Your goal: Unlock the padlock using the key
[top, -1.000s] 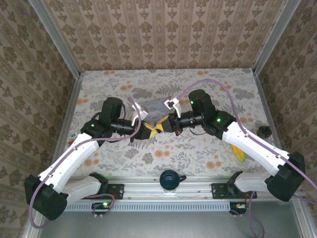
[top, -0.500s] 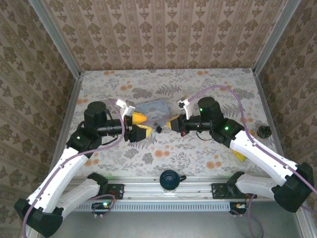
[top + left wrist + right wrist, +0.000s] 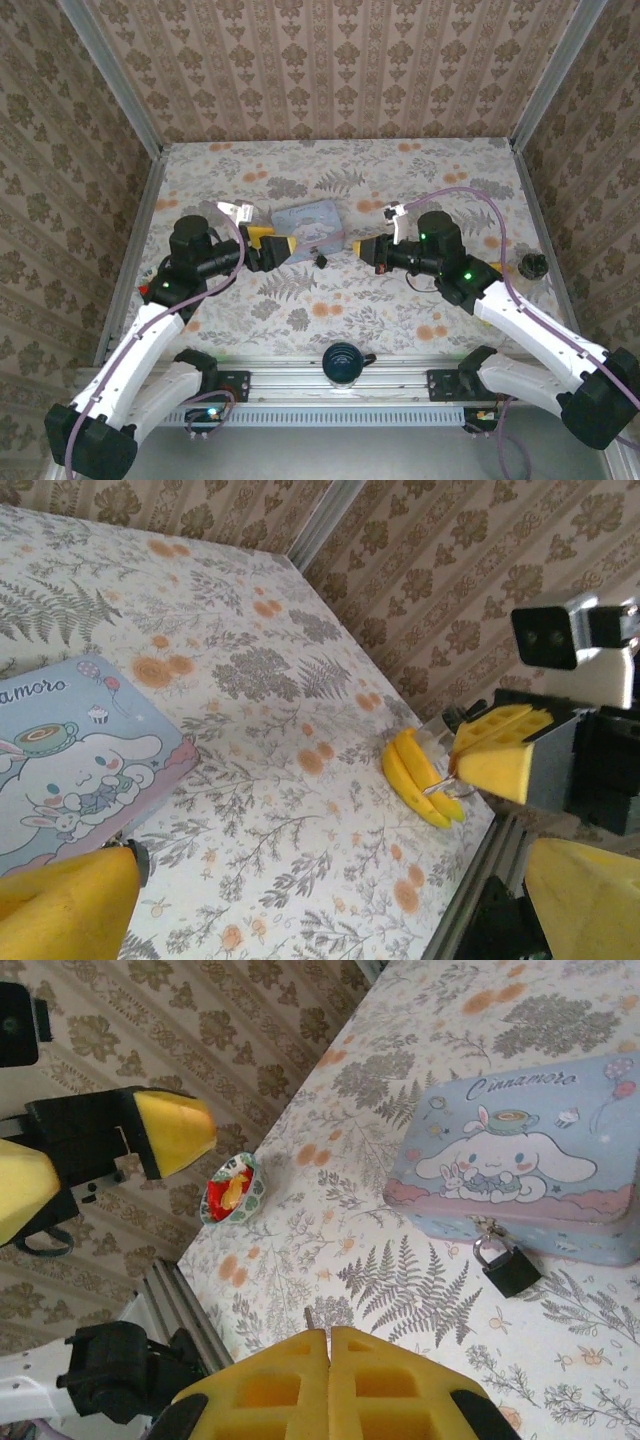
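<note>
**Steady it first, then go in straight**

The padlock (image 3: 510,1266) hangs off the blue tin (image 3: 520,1160), between the arms. Left pincer (image 3: 272,244) gapes, empty. Right pincer (image 3: 363,247) is pinched shut; on what, I can't tell. I'd brace the lock, then line up squarely.

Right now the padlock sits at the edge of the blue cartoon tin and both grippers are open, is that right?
Not both. The padlock sits at the edge of the blue cartoon tin and the left gripper is open, but the right gripper is shut: the right wrist view shows its yellow fingers pressed together.
</note>
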Controlling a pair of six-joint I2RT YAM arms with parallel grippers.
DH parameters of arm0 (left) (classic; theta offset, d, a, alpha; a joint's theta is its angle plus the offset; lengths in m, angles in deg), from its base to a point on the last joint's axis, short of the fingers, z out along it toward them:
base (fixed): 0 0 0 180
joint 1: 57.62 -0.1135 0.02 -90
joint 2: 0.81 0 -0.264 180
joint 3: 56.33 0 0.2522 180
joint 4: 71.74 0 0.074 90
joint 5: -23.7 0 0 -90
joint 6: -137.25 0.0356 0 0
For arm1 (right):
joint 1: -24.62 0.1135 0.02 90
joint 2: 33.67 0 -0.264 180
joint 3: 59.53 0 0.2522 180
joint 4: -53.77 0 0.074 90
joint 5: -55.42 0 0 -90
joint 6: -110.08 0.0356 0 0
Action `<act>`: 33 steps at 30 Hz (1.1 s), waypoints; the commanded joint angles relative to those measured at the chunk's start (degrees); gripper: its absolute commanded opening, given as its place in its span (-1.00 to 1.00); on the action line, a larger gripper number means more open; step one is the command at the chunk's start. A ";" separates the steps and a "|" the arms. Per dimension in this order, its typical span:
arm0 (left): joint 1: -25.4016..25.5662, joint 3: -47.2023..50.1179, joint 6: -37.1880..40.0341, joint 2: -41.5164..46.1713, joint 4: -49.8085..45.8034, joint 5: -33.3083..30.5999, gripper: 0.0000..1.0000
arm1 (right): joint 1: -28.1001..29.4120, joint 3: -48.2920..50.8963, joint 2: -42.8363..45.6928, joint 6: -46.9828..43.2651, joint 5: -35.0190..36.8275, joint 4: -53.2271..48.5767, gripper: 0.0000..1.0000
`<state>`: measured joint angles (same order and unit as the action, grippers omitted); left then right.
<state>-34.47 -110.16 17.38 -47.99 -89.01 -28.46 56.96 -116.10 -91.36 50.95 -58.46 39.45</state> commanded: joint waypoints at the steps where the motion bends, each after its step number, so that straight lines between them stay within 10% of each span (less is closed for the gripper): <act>1: -0.31 0.88 -3.22 1.28 4.83 -2.63 1.00 | -0.43 1.42 1.18 2.98 1.88 4.51 -1.00; 33: 8.40 8.24 -17.31 -9.15 35.78 1.50 0.16 | -0.61 6.42 -2.07 12.40 0.91 19.15 -1.00</act>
<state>-27.06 -100.59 0.47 -56.14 -57.47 -30.69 56.70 -110.16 -93.70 62.16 -57.25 55.71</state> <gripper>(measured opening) 0.584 0.057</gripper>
